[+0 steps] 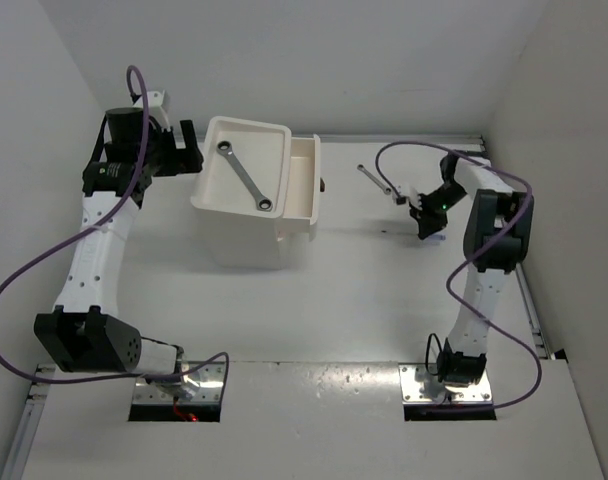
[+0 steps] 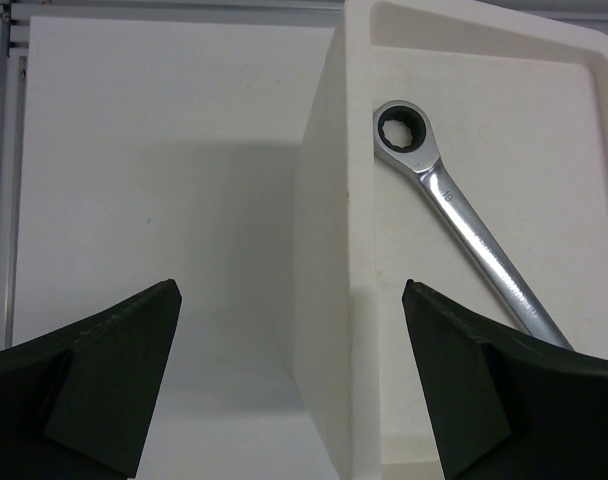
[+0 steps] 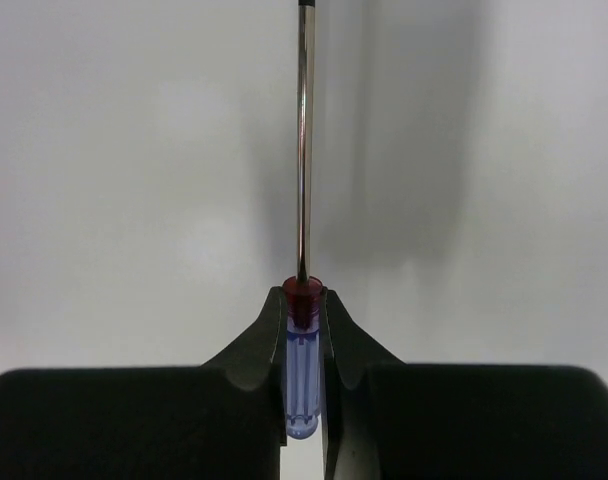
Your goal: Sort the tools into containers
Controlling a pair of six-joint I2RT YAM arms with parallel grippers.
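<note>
In the top view the white drawer unit (image 1: pixel 246 240) stands left of centre, with one drawer (image 1: pixel 306 175) pulled out toward the right. A silver wrench (image 2: pixel 464 215) lies diagonally in its tray top. The number stamped on the wrench's shank is too small to read surely (perhaps 19). The left gripper (image 2: pixel 289 290) is spread wide, the unit's side wall showing between its fingers. Right of centre, the right gripper (image 3: pixel 304 320) is clamped on a screwdriver (image 3: pixel 303 150) with a clear blue handle and red collar, its shaft pointing left.
</note>
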